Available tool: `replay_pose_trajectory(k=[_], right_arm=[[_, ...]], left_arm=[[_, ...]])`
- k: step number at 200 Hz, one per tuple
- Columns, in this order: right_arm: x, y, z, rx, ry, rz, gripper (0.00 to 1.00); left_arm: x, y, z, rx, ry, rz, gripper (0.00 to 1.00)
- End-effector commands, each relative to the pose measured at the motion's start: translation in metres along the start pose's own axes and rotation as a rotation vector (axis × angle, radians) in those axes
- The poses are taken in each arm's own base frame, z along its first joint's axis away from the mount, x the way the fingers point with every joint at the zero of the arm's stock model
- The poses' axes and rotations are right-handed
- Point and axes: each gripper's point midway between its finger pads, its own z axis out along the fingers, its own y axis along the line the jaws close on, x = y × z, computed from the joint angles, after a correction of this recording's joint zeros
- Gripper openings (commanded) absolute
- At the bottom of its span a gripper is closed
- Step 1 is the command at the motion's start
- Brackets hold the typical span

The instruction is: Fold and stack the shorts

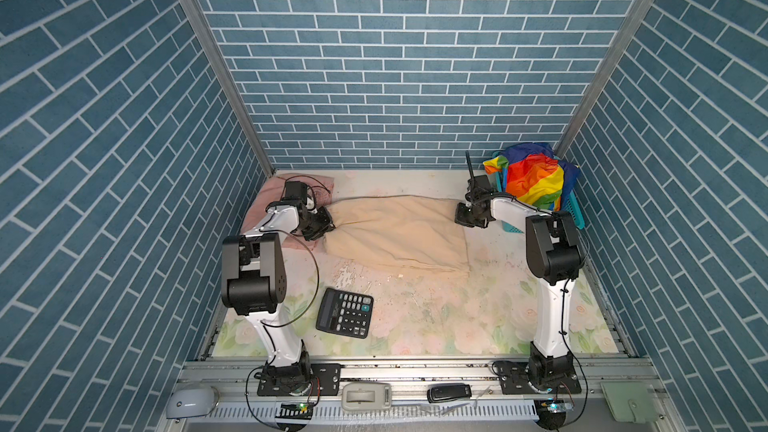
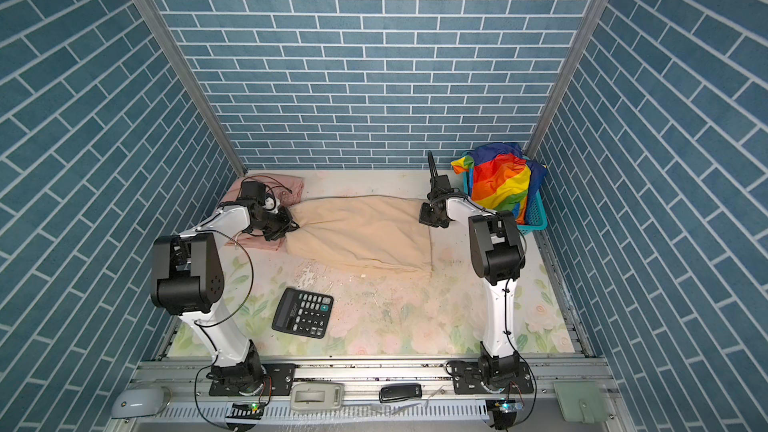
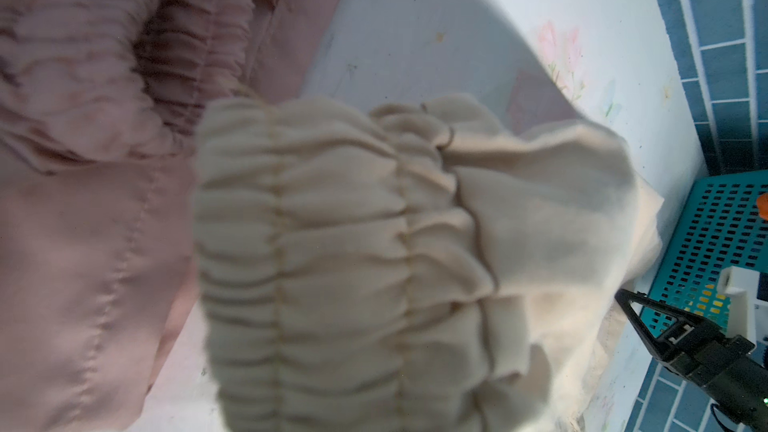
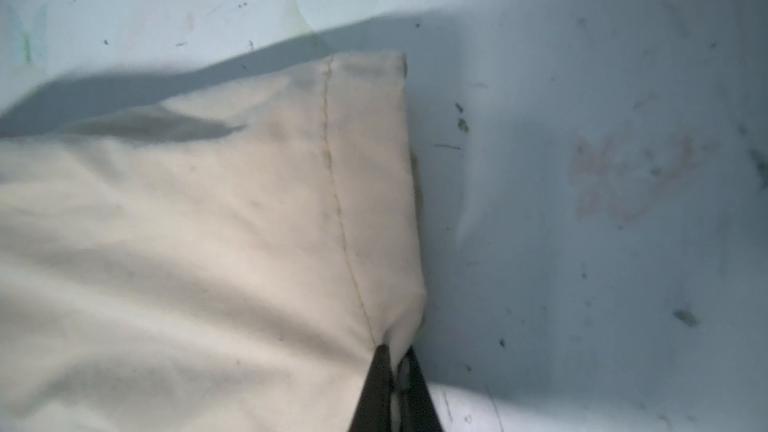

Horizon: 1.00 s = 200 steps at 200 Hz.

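The beige shorts (image 1: 395, 234) stretch across the far half of the bench (image 1: 436, 326), between the two arms. The left jaws are buried in the gathered elastic waistband (image 3: 332, 263), which fills the left wrist view out of focus. The jaws themselves are hidden there, but in both top views the cloth bunches tightly into them, so they grip it. The right jaws are closed on the hem corner, with dark fingertips (image 4: 376, 392) pinching the fabric. The pink shorts (image 1: 274, 184) lie at the far left corner, largely covered by the left arm. The rainbow shorts (image 1: 536, 180) are heaped in the teal basket (image 1: 575, 209) at the far right corner, hiding its inside. A calculator (image 1: 345, 312) lies toward the front left.
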Motion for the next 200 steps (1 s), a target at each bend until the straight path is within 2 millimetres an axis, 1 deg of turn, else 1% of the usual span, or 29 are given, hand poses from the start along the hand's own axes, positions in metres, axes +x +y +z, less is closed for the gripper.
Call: replay_pose_trajectory(k=[1, 3, 6, 18, 37, 53, 58, 67, 70, 78, 92, 116, 133, 146, 148, 150, 155, 165, 176, 189, 200], right_arm=[[0.012, -0.01, 0.002, 0.056, 0.074, -0.026, 0.21], [0.013, -0.01, 0.002, 0.054, 0.076, -0.025, 0.23], [0.006, -0.004, -0.01, 0.038, 0.051, -0.03, 0.25], [-0.003, 0.007, -0.028, 0.006, 0.017, -0.034, 0.37], [-0.015, 0.029, -0.066, -0.061, -0.052, -0.035, 0.51], [-0.022, 0.054, -0.096, -0.137, -0.126, -0.041, 0.66], [-0.024, 0.064, -0.104, -0.166, -0.147, -0.046, 0.74], [-0.023, 0.083, -0.113, -0.214, -0.172, -0.057, 0.97], [-0.022, 0.089, -0.115, -0.23, -0.177, -0.061, 0.99], [-0.02, 0.11, -0.119, -0.282, -0.191, -0.08, 0.99], [-0.013, 0.147, -0.115, -0.39, -0.194, -0.105, 0.99], [0.004, 0.212, -0.09, -0.597, -0.131, -0.103, 0.99], [0.014, 0.25, -0.072, -0.697, -0.102, -0.11, 0.99], [0.02, 0.272, -0.059, -0.75, -0.08, -0.111, 0.99], [0.02, 0.277, -0.06, -0.762, -0.081, -0.111, 0.99], [0.023, 0.278, -0.051, -0.764, -0.067, -0.108, 0.99], [0.025, 0.284, -0.043, -0.783, -0.06, -0.105, 0.99], [0.03, 0.297, -0.033, -0.824, -0.043, -0.104, 0.99], [0.03, 0.307, -0.021, -0.859, -0.029, -0.09, 0.99], [0.028, 0.312, -0.008, -0.886, -0.02, -0.064, 0.99], [0.027, 0.313, 0.007, -0.894, -0.011, -0.041, 0.99]], left_arm=[[-0.007, -0.001, 0.0, 0.029, -0.025, -0.019, 0.0], [-0.007, 0.0, 0.0, 0.028, -0.026, -0.021, 0.0], [-0.006, 0.0, 0.0, 0.029, -0.027, -0.022, 0.0], [-0.002, 0.0, 0.0, 0.043, -0.031, -0.035, 0.0], [0.003, 0.002, 0.002, 0.062, -0.039, -0.052, 0.0], [0.006, 0.004, 0.004, 0.065, -0.037, -0.057, 0.0], [0.007, 0.004, 0.004, 0.065, -0.036, -0.057, 0.0], [0.008, 0.005, 0.005, 0.065, -0.035, -0.059, 0.0], [0.008, 0.005, 0.005, 0.064, -0.035, -0.06, 0.0], [0.008, 0.006, 0.005, 0.065, -0.038, -0.058, 0.0], [0.009, 0.006, 0.005, 0.066, -0.038, -0.057, 0.0], [0.009, 0.006, 0.007, 0.069, -0.032, -0.057, 0.0], [0.01, 0.007, 0.01, 0.07, -0.023, -0.056, 0.0], [0.009, 0.007, 0.012, 0.068, -0.012, -0.05, 0.0], [0.009, 0.007, 0.012, 0.068, -0.011, -0.049, 0.0], [0.009, 0.007, 0.013, 0.067, -0.009, -0.049, 0.0], [0.009, 0.007, 0.014, 0.067, -0.006, -0.048, 0.0], [0.009, 0.008, 0.015, 0.066, -0.002, -0.047, 0.0], [0.008, 0.008, 0.016, 0.067, 0.0, -0.049, 0.0], [0.007, 0.007, 0.016, 0.066, -0.002, -0.045, 0.0], [0.008, 0.007, 0.016, 0.064, 0.0, -0.042, 0.0]])
